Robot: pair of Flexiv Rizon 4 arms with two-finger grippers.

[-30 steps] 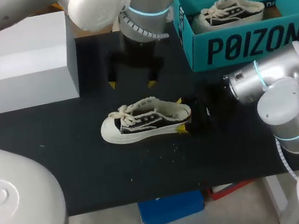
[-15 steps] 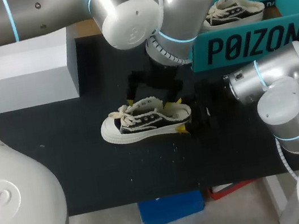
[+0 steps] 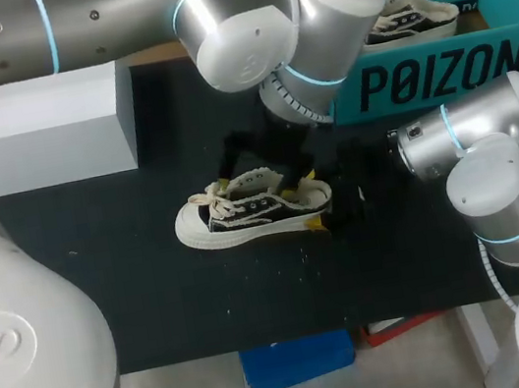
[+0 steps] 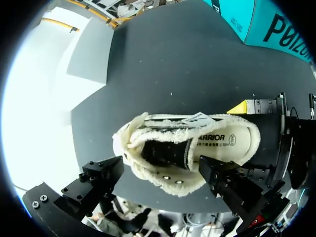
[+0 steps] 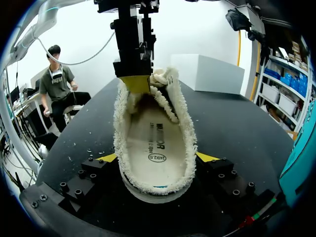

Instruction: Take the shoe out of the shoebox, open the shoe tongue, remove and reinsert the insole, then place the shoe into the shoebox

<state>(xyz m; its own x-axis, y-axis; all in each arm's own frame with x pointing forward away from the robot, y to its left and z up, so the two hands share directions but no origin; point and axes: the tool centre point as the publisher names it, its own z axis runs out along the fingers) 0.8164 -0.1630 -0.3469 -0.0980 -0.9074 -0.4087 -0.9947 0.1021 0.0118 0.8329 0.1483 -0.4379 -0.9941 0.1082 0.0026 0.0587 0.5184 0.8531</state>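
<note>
A cream and black low sneaker [image 3: 247, 211] stands upright mid-table, toe to the left. My right gripper [image 3: 315, 202] is shut on its heel. In the right wrist view the yellow tips press both sides of the sneaker [image 5: 155, 123], and the cream insole [image 5: 157, 140] lies flat inside. My left gripper [image 3: 255, 180] hangs open just over the laced part of the opening. In the left wrist view its black fingers [image 4: 101, 177] straddle the sneaker [image 4: 168, 148], touching nothing I can see. The insole [image 4: 222, 139] shows at the heel end. The teal shoebox [image 3: 439, 74] stands at the back right.
A second sneaker [image 3: 405, 18] lies in the teal shoebox. A white open box [image 3: 40, 131] stands at the back left. Small white specks lie on the black tabletop [image 3: 159, 310] in front of the sneaker.
My left arm has swung right and come down from behind the sneaker until its gripper is right over the opening. The right gripper and the sneaker have stayed put.
</note>
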